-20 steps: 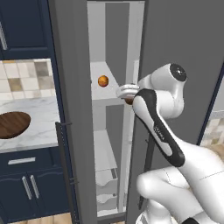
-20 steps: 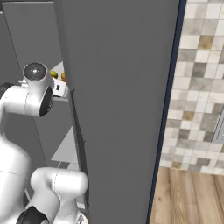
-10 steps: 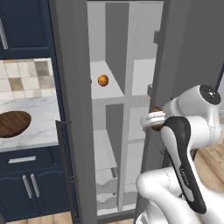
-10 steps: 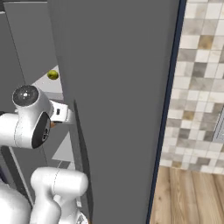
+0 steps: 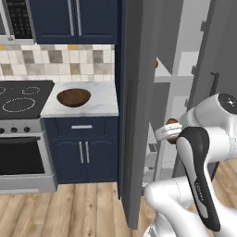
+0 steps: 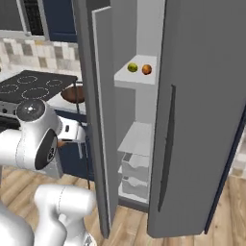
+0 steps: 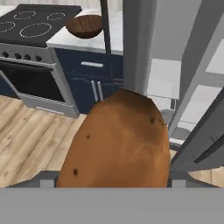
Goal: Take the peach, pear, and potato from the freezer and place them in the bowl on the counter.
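My gripper (image 5: 168,133) is shut on the potato (image 5: 173,125), a dull brown oval held outside the freezer (image 5: 134,92), by the edge of its open door. In the hand view the potato (image 7: 118,144) is very close and hides most of the fingertips. The pear (image 6: 132,67) and the peach (image 6: 146,69) sit side by side on an upper white shelf inside the freezer (image 6: 192,120). The dark wooden bowl (image 5: 73,97) rests on the marble counter (image 5: 99,107), left of the freezer and well left of my gripper. The hand view has the bowl (image 7: 85,25) at its top.
A black stove top (image 5: 21,99) with an oven below adjoins the counter on the left. Navy cabinets (image 5: 83,148) stand under the counter. The open freezer door (image 6: 103,125) stands between my arm and the shelves. Wooden floor (image 5: 60,208) lies in front.
The whole picture has shifted: the base has backed away from the freezer, bringing stove and counter into view. The gripper has come out of the freezer with the potato.
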Motion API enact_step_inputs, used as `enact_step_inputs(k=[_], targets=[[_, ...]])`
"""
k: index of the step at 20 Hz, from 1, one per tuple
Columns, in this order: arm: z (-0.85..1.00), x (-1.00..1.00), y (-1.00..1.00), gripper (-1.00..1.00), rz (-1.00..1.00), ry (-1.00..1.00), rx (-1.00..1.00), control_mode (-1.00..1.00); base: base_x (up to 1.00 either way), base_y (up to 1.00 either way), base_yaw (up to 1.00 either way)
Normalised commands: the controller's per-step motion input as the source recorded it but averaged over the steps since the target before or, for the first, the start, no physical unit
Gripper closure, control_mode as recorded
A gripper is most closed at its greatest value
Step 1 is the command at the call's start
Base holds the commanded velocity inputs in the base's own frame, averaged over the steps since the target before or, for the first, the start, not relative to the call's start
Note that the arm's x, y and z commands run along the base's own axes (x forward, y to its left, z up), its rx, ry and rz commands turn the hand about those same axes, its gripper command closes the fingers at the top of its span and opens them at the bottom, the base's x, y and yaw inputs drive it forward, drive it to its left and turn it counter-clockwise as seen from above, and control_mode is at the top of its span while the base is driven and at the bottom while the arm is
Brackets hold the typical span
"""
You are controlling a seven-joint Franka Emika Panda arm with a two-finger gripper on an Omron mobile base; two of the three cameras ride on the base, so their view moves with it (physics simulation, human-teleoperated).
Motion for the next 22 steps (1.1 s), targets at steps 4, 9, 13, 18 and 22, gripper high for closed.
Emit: enact_step_inputs(k=[4, 9, 13, 18, 22], targets=[[0.00, 0.00, 0.00, 1.00, 0.00, 0.00, 0.00, 1.00, -0.63, 1.00, 0.18], [0.00, 0.00, 0.00, 1.00, 0.00, 0.00, 0.00, 1.00, 0.14, 1.00, -0.22], [0.00, 0.00, 0.00, 1.00, 0.00, 0.00, 0.00, 1.00, 0.56, 1.00, -0.14], [0.00, 0.00, 0.00, 1.00, 0.00, 0.00, 0.00, 1.00, 0.36, 1.00, 0.32], [0.00, 0.00, 0.00, 1.00, 0.00, 0.00, 0.00, 1.00, -0.23, 0.96, 0.77]])
